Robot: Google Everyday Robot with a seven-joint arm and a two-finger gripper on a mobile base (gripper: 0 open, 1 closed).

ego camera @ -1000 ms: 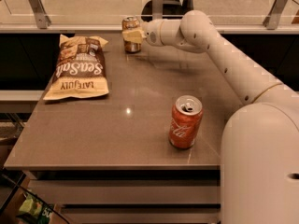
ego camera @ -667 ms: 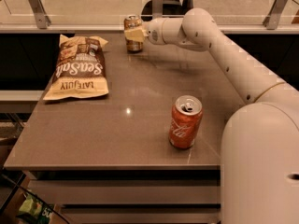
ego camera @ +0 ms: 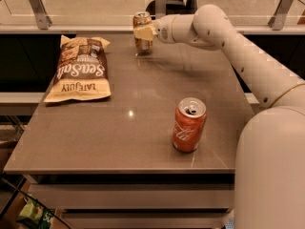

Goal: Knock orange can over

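The orange can (ego camera: 141,24), bronze-gold with a silver top rim, is held just above the table near its far edge. It looks upright or nearly so. My gripper (ego camera: 144,32) is at the can, with its pale tip lying across the can's front at mid height and touching it. My white arm (ego camera: 224,37) reaches in from the right.
A red-orange can with a white script logo (ego camera: 188,125) stands upright at the front right of the grey table (ego camera: 119,128). A chips bag (ego camera: 80,68) lies flat at the back left. A glass railing with metal posts (ego camera: 37,4) runs behind the table.
My gripper and the orange can have shifted together a little to the right and up off the table. The red-orange can and the chips bag have not moved.
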